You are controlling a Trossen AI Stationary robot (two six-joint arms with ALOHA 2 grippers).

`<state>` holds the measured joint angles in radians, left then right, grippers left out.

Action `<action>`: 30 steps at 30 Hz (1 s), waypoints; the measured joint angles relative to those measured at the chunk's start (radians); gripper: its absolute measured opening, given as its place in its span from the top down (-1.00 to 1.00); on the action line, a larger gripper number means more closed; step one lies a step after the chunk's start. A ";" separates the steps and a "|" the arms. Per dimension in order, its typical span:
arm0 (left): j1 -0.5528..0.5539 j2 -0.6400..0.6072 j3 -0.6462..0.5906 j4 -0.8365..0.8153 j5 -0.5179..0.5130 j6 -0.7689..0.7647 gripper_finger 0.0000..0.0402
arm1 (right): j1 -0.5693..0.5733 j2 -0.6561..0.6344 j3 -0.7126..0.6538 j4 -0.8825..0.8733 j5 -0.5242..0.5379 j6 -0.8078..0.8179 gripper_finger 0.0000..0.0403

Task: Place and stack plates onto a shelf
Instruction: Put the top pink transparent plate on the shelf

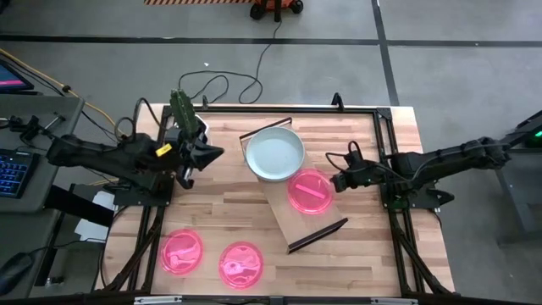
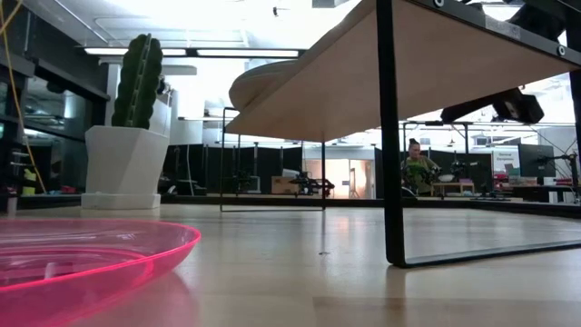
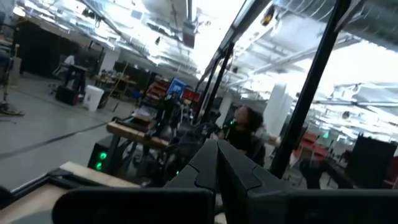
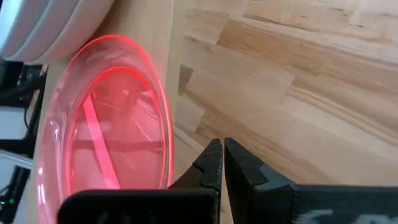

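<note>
A translucent bright-pink plate lies on the long light-wood shelf, just beside a stack of pale round plates. The right gripper, fingers pressed together, sits at the pink plate's edge. Two more pink plates rest on the wooden tabletop. The left gripper, closed, hovers near the stack.

Three translucent bright-pink plates, a white plate, light-wood shelf, green cactus in a white pot.
</note>
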<state>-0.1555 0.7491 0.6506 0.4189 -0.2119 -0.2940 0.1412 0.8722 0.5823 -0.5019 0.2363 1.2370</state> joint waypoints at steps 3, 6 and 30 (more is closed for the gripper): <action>0.000 -0.027 0.000 -0.051 0.000 0.005 1.00 | 0.011 0.006 0.002 0.012 0.000 0.022 1.00; 0.000 -0.043 0.000 -0.059 -0.001 0.015 1.00 | 0.020 0.033 0.039 0.005 0.002 0.013 1.00; 0.000 -0.047 0.000 -0.057 -0.037 0.009 1.00 | 0.023 0.203 0.231 -0.160 -0.021 -0.169 1.00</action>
<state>-0.1555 0.7017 0.6510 0.3618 -0.2493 -0.2848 0.1646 1.0748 0.8131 -0.6624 0.2150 1.0683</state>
